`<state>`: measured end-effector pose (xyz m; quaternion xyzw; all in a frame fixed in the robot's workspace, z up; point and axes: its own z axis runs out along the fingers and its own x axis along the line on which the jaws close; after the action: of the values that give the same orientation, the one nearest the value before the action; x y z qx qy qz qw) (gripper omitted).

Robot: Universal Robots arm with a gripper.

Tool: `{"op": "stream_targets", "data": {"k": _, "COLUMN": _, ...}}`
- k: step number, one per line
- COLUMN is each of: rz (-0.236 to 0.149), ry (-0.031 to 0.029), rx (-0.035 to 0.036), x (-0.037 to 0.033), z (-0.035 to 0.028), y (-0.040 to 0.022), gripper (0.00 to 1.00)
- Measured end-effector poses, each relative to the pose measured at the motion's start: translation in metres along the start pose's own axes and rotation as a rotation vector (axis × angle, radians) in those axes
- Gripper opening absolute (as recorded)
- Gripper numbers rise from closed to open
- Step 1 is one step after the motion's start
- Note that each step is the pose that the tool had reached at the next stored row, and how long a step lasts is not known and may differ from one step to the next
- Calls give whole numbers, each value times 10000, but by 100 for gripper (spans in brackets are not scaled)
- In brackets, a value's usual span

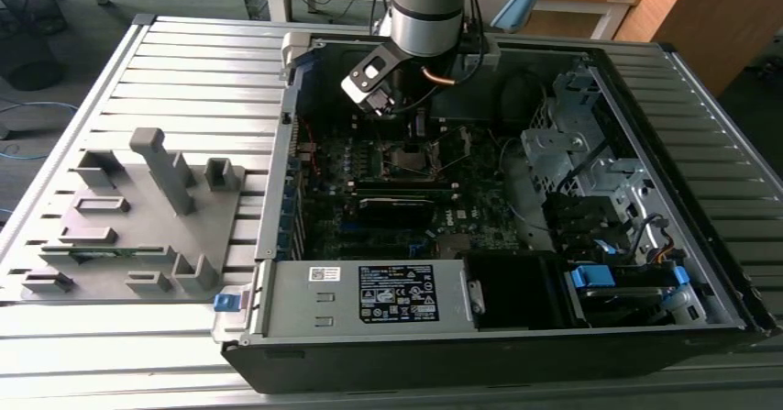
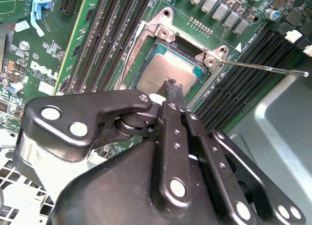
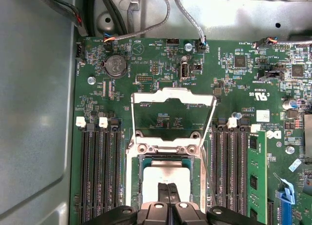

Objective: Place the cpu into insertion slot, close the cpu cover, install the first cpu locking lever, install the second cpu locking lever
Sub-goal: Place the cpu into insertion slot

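Observation:
The cpu [image 3: 168,172] lies flat in the insertion slot [image 3: 133,182], its dull silver top showing in both wrist views [image 2: 161,73]. The cpu cover [image 3: 173,94] is swung open and stands up behind the slot, with green board visible through its window. My gripper [image 3: 169,193] hangs just above the cpu with its black fingers pressed together and nothing between them; its tip [image 2: 173,90] sits over the chip's edge. A thin locking lever [image 2: 263,68] sticks out free from the slot's corner. In the exterior view the gripper [image 1: 381,103] is over the slot [image 1: 410,160].
Black memory slots [image 3: 100,171] flank the socket on both sides, and one green memory stick [image 3: 257,176] stands nearby. Cables [image 3: 146,25] run along the case wall. The power supply box [image 1: 367,295] and drive bays [image 1: 588,167] fill the case's near and right sides. A grey fixture [image 1: 135,217] sits outside.

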<state>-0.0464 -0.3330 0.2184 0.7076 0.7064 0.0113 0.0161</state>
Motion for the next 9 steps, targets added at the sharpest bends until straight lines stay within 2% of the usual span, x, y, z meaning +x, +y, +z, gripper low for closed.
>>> {"op": "stream_targets", "data": {"k": 9, "rz": -178, "ry": 5, "rx": 0, "x": 0, "z": -1, "y": 0, "gripper": 10}}
